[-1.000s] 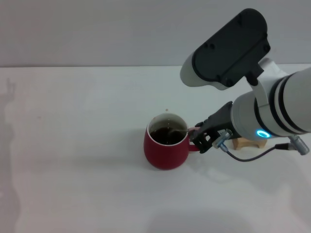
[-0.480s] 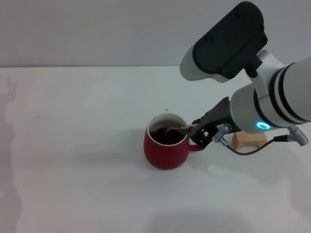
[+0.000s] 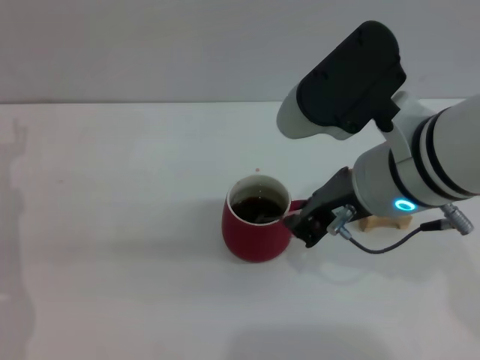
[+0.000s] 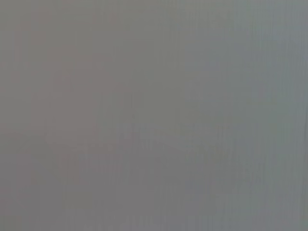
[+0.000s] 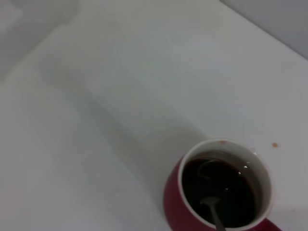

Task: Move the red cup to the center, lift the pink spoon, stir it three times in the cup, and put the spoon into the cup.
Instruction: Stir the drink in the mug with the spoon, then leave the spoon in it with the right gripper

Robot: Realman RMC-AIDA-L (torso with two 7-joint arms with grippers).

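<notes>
The red cup (image 3: pixel 253 238) stands on the white table near the middle and holds dark liquid. My right gripper (image 3: pixel 297 220) sits low at the cup's right rim, over the handle side. In the right wrist view the cup (image 5: pixel 172 204) is seen from above. The pink spoon (image 5: pixel 212 211) shows only its silver bowl and neck, dipped in the liquid and running toward the gripper. Its pink handle is hidden by the gripper, which appears shut on it. The left gripper is out of view, and the left wrist view is blank grey.
A tan block (image 3: pixel 381 221) lies on the table just behind my right forearm. A tiny red speck (image 3: pixel 257 170) marks the tabletop beyond the cup. White tabletop extends to the left and in front of the cup.
My right gripper has dropped lower and nearer along the cup's right rim, shifting the spoon in the liquid. The pink handle tip seen earlier is now covered. The cup has stayed put.
</notes>
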